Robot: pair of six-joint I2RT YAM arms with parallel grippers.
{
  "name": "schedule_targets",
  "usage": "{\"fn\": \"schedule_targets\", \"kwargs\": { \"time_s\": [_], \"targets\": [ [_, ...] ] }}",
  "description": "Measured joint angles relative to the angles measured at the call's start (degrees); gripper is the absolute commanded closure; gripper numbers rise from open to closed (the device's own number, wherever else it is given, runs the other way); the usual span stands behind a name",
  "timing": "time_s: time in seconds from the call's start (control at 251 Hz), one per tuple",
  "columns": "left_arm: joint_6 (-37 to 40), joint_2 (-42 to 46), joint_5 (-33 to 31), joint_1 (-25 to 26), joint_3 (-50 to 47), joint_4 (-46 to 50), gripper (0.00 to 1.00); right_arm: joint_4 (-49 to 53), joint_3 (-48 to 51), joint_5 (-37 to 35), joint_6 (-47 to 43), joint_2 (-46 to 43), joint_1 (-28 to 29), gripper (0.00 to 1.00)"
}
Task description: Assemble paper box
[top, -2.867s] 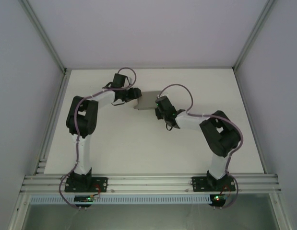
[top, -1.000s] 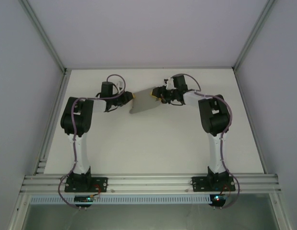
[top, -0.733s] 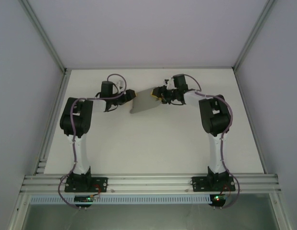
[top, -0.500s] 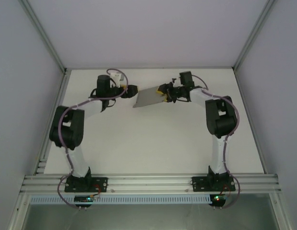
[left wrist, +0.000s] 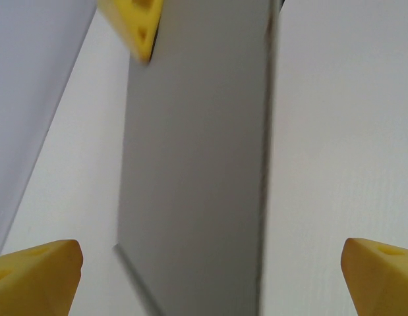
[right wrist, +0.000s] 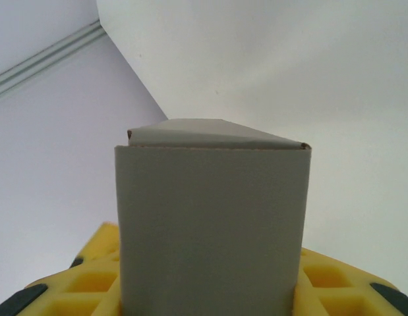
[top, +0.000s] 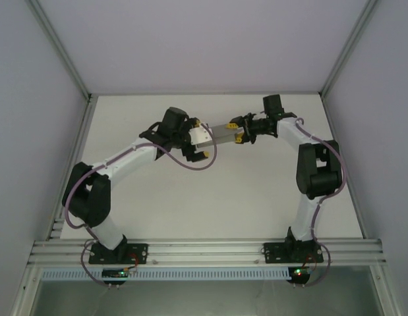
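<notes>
The paper box (top: 220,133) is a grey cardboard piece held above the table between the two arms, at the back centre. My right gripper (top: 235,131) is shut on its right end. In the right wrist view the box (right wrist: 210,224) stands up between the yellow fingers (right wrist: 91,280), a folded edge along its top. My left gripper (top: 200,138) faces the box's left end, open. In the left wrist view the grey panel (left wrist: 197,164) runs between the widely spread left gripper (left wrist: 210,276), apart from both tips. A yellow right finger (left wrist: 136,23) shows at its far end.
The white table (top: 210,197) lies inside a frame with aluminium posts and pale walls; the back wall edge (top: 204,93) is close behind both grippers. A cable loop from the left arm (top: 204,161) hangs just in front of the box.
The left arm swung in from the back left and now faces the box's left end, open. The right arm drew further right and back, turning the box so it looks narrower.
</notes>
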State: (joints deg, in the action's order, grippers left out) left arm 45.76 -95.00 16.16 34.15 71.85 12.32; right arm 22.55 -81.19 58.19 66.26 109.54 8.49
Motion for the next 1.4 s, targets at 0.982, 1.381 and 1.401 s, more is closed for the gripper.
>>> {"fn": "schedule_targets", "kwargs": {
  "time_s": [0.982,1.381,1.401],
  "targets": [
    [6.6,-1.77,-3.8,-0.28,1.62,0.72,0.68,-11.26,4.76,6.6,16.94,-0.28,1.46,0.25],
    [2.47,-2.32,3.58,-3.21,3.48,10.23,0.69,-2.93,2.27,-10.08,-7.58,-8.83,-6.16,0.01],
    [2.05,-2.67,3.89,-3.32,4.31,11.61,0.69,-2.62,2.1,-11.76,-10.27,-9.46,-6.8,0.01]
  ]
}}
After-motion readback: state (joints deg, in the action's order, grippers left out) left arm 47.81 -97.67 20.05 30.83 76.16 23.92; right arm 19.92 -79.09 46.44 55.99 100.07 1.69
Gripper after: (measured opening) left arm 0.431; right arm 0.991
